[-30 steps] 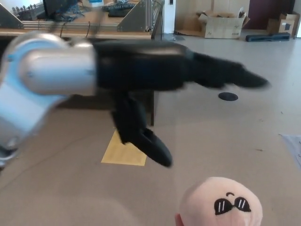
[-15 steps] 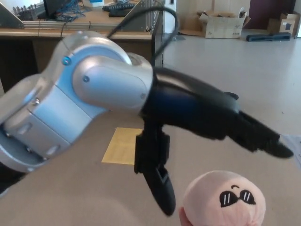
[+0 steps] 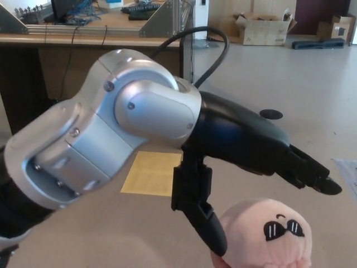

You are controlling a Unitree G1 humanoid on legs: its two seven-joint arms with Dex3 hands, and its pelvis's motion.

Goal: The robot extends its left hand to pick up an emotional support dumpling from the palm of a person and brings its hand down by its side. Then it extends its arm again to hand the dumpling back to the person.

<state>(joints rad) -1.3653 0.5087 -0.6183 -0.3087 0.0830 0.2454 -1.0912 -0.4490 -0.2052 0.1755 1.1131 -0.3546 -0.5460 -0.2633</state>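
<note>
Dumpling (image 3: 266, 234) sits directly beneath left hand (image 3: 245, 167); hand spread wide, thumb (image 3: 202, 215) at its left side, fingers (image 3: 304, 172) above, nothing gripped.

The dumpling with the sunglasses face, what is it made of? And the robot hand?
The dumpling looks like soft pink plush: fuzzy matte surface, stitched-looking black face. The left robot hand seems hard black plastic, smooth and slightly shiny; its wrist looks like silvery plastic or metal.

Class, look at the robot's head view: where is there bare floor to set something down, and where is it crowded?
Bare floor lies between the cardboard box and the left hand, open above the dumpling. More lies below the yellow sheet. The desk at top left is cluttered.
</note>
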